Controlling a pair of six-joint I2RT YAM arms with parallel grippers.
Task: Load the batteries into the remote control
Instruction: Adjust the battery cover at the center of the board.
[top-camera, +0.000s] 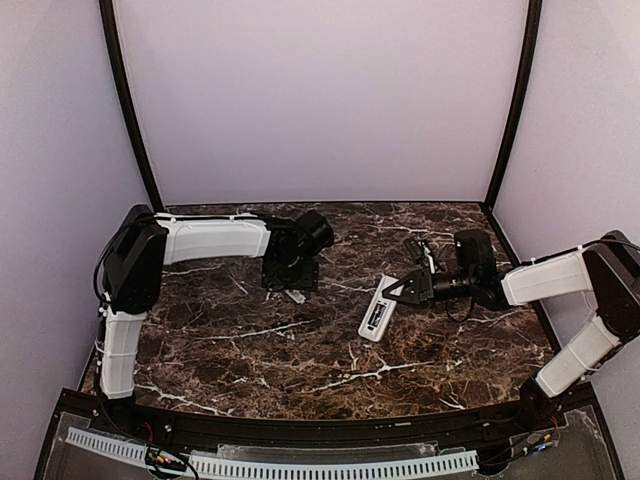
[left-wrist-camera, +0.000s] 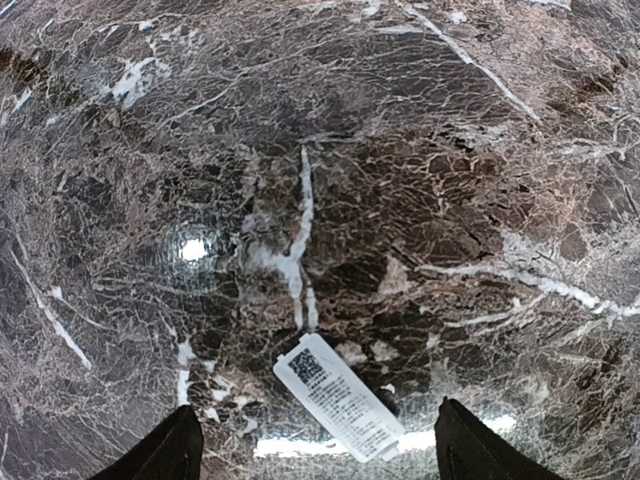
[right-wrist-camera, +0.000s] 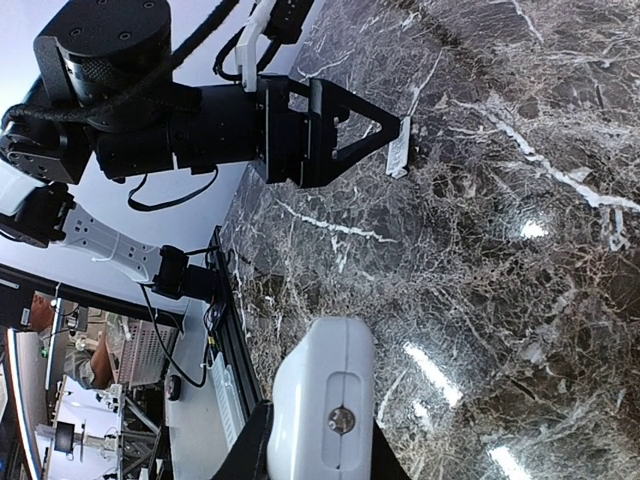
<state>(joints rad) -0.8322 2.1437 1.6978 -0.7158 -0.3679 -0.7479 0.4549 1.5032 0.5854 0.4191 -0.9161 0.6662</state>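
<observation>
Pinches the remote control (right-wrist-camera: 322, 390) in the right gripper (top-camera: 393, 293), fingers pressed against its sides near one end, the rest low over the table (top-camera: 250, 370). Seems to steady it that way so the bay can take batteries; the open bay faces up. Hangs the left gripper (top-camera: 294, 285) well apart from that, fingers spread wide, straddling without touching a white labelled lid (left-wrist-camera: 340, 396) lying flat right under the palm. Looks like the battery cover, set out of the way. Shows no batteries anywhere, near either hand; closing the left gripper on the lid likely comes next.
</observation>
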